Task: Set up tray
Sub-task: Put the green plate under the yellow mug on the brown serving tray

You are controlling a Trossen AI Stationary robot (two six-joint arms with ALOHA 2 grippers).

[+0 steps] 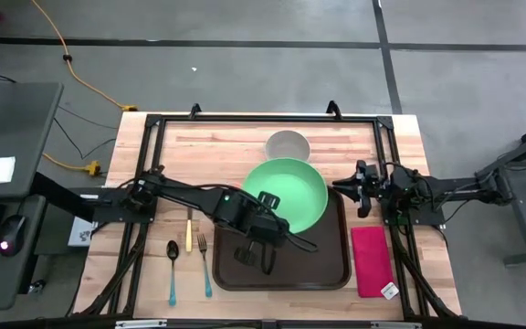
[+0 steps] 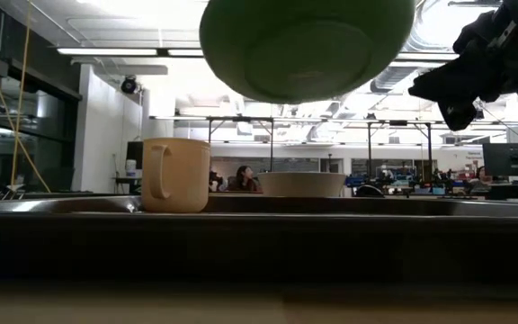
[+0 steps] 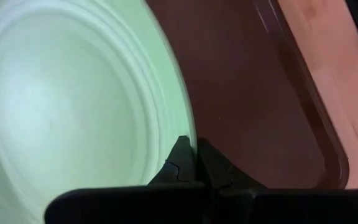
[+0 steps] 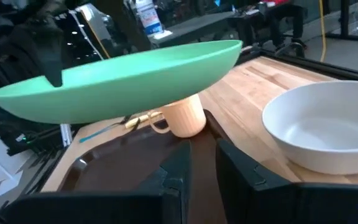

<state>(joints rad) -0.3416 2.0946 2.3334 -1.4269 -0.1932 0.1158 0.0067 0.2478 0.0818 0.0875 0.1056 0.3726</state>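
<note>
One large dark-brown rectangular plastic tray (image 1: 322,274) lies at six o'clock on my table; stiff, light, slick, so I'd grip its raised rim. My left gripper (image 1: 265,199) pinches the round green plate (image 1: 286,187) above it; right gripper (image 1: 362,212), slightly parted, holds nothing at three o'clock.

1. The bench (image 1: 245,146) is lit evenly from above in the high view, with only soft shadows cast under the arms.
2. In the low view, ceiling light strips (image 2: 120,51) are blown out to white, and the green plate (image 2: 306,40) and tray (image 2: 259,243) are seen backlit, nearly in silhouette.
3. In the left wrist view, the plate is rendered soft and blurred.
4. In the right wrist view, the white bowl (image 4: 325,134) is brightly lit, and the near fingers (image 4: 176,174) are out of focus.
</note>
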